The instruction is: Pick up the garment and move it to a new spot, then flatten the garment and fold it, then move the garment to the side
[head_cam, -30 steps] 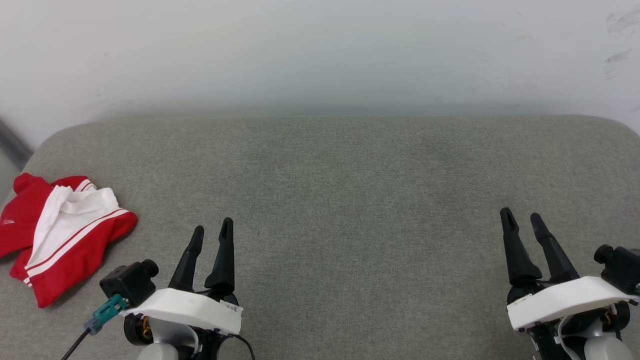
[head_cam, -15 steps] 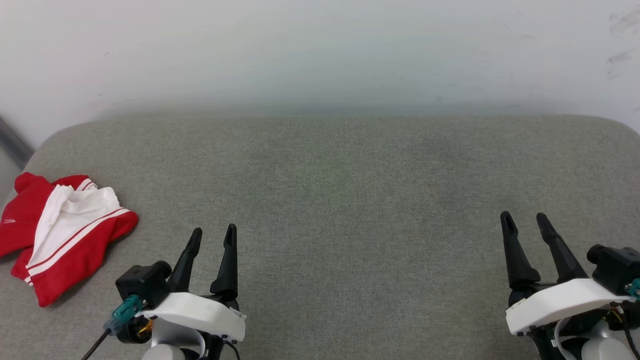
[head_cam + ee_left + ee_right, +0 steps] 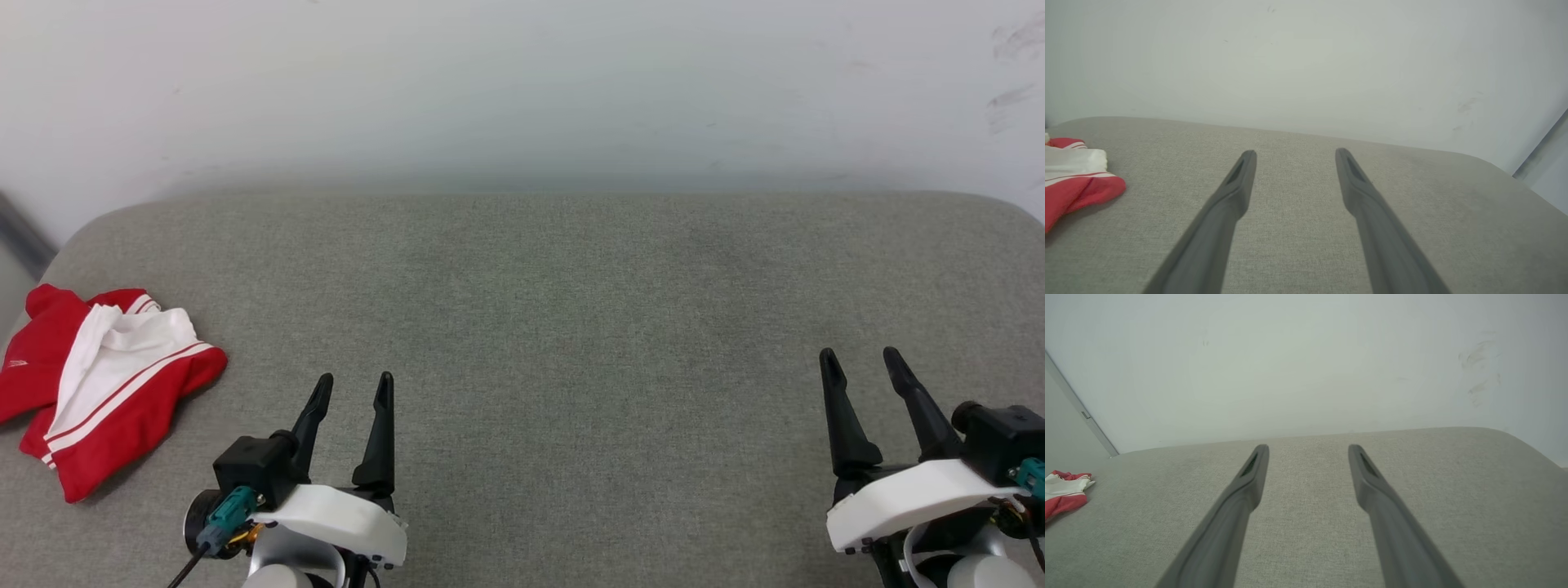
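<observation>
The garment [image 3: 98, 384], red with a white panel and red-and-white stripe trim, lies bunched in a small heap at the far left of the grey cushion [image 3: 555, 310]. Its edge also appears at the left of the left wrist view as the garment [image 3: 1073, 183] and, smaller, as the garment [image 3: 1063, 492] in the right wrist view. My left gripper [image 3: 354, 382] hovers open near the front, to the right of the heap and apart from it. At the lower right, my right gripper [image 3: 860, 356] stands open with nothing between its fingers.
A pale wall [image 3: 522, 90] rises directly behind the cushion's far edge. The cushion's rounded corners fall away at the back left and back right. A grey upright strip [image 3: 1081, 412] runs along the wall at the left.
Both arms have drawn back slightly toward the bottom of the head view, the left one also shifting right. The garment has not moved.
</observation>
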